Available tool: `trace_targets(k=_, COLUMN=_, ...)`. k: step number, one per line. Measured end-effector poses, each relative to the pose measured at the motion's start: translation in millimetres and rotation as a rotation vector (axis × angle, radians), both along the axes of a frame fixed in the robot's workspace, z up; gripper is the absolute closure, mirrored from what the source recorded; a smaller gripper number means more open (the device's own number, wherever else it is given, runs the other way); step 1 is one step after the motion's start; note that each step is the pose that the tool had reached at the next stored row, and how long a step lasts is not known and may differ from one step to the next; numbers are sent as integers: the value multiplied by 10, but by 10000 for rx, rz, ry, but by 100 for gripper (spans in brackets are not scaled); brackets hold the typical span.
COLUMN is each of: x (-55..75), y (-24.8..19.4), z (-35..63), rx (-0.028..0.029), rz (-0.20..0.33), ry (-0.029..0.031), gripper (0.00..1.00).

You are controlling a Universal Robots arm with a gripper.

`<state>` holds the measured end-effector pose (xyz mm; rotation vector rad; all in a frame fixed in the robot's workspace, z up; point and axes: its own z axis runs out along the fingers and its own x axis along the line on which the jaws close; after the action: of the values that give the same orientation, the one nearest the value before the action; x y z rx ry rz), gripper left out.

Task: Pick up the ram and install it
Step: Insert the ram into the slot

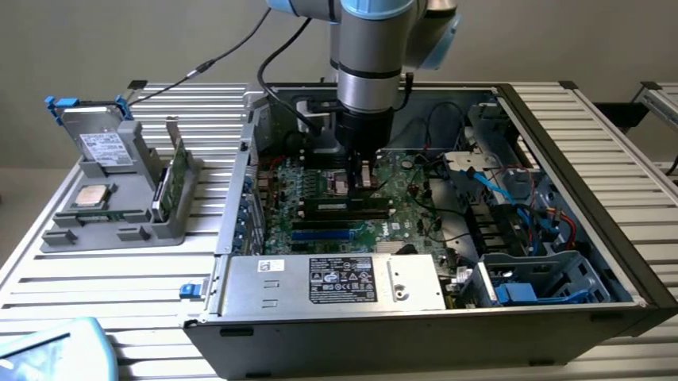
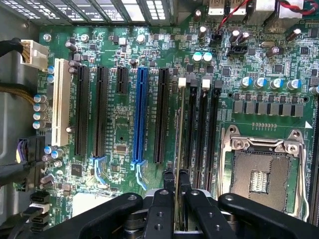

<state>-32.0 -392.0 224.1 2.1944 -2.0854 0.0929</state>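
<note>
Clenching my pincer (image 2: 176,181) on the ram (image 2: 178,129), I hold the stick edge-on inside the open computer case (image 1: 424,345). It stands upright over the motherboard (image 2: 119,134), lined up along the memory slot farthest from the empty CPU socket (image 2: 261,169), just beside the other black memory slots (image 2: 192,129). Whether it is seated, I cannot tell.
</note>
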Motion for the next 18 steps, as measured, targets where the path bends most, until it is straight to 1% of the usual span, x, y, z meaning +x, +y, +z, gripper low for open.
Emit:
trace_targets(k=3, x=-1, y=0, z=-4, rx=-11, rz=-1, ry=2, gripper=86)
trace_targets(k=7, x=-1, y=1, z=-6, rx=-8, rz=-1, ry=0, gripper=86)
trace_targets(k=12, x=0, y=23, z=-15, rx=-8, rz=-2, ry=-1, gripper=86)
trace_targets(k=18, x=-1, y=23, z=-20, rx=-10, rz=-2, ry=0, gripper=86)
